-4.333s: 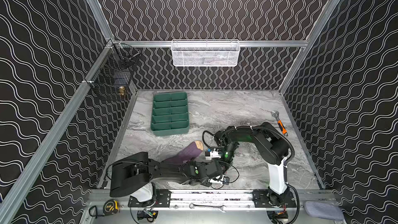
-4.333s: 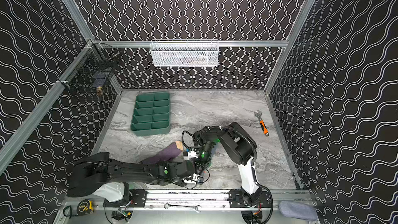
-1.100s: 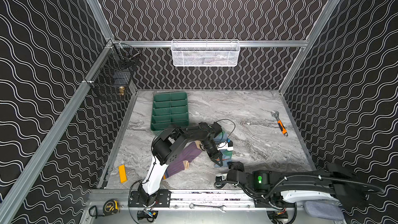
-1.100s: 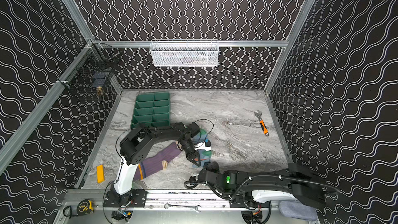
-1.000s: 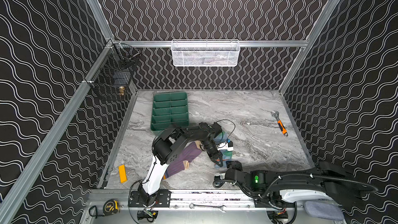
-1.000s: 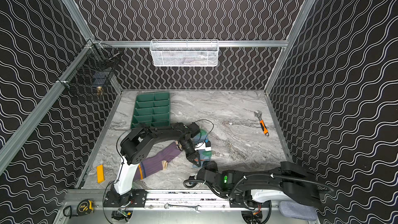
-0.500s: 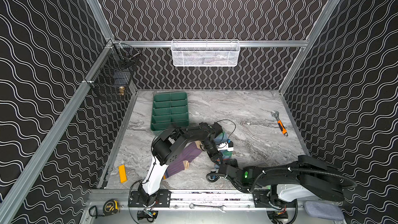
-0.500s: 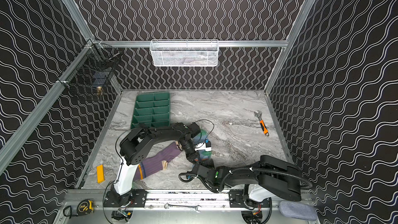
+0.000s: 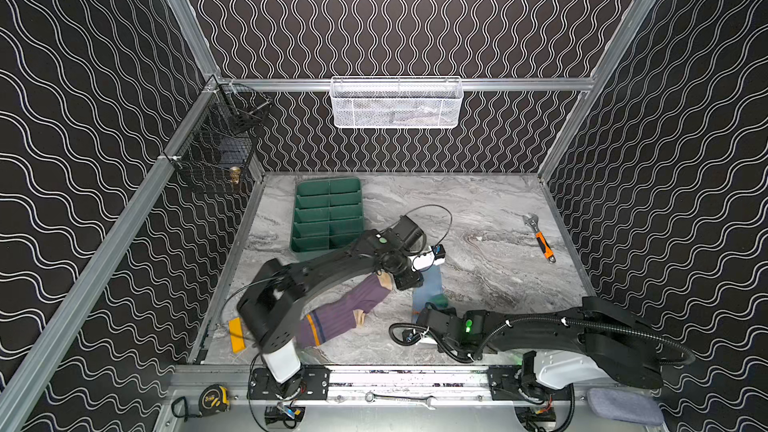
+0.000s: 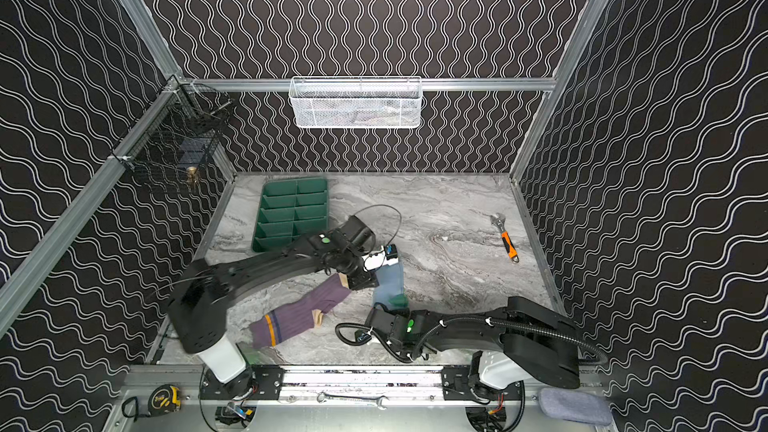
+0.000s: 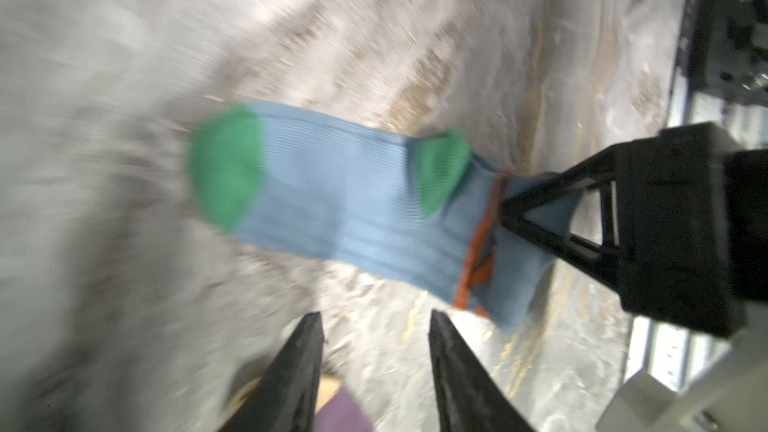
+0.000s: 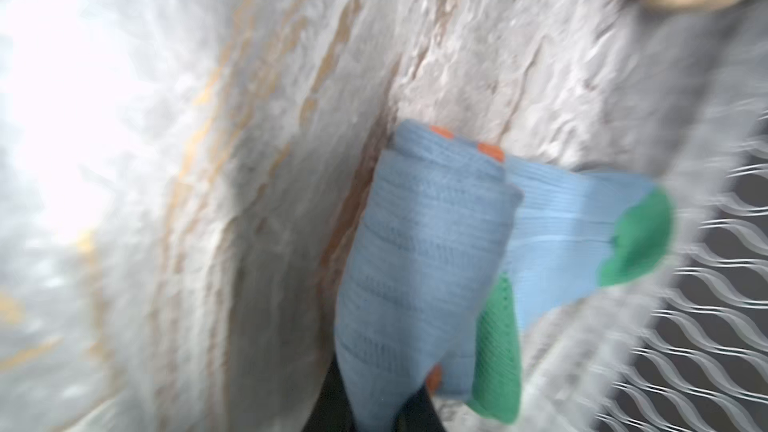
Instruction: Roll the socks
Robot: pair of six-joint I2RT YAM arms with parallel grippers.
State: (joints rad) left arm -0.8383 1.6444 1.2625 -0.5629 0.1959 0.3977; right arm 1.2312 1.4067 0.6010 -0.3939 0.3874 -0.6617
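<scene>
Green divided tray (image 9: 329, 214) back left; orange-handled wrench (image 9: 541, 240) right; white mesh basket (image 9: 395, 112) on back rail; grey pad (image 9: 623, 406) front-right.

No text is legible; the tape measure (image 9: 213, 399) label blurs out.

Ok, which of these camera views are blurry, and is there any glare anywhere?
Left wrist view: motion-smeared, worst over the table, though the blue sock is readable. Right wrist view: soft all over, with blown-out white glare over part of the table. Both top views: sharp and evenly lit, the purple sock crisp.
</scene>
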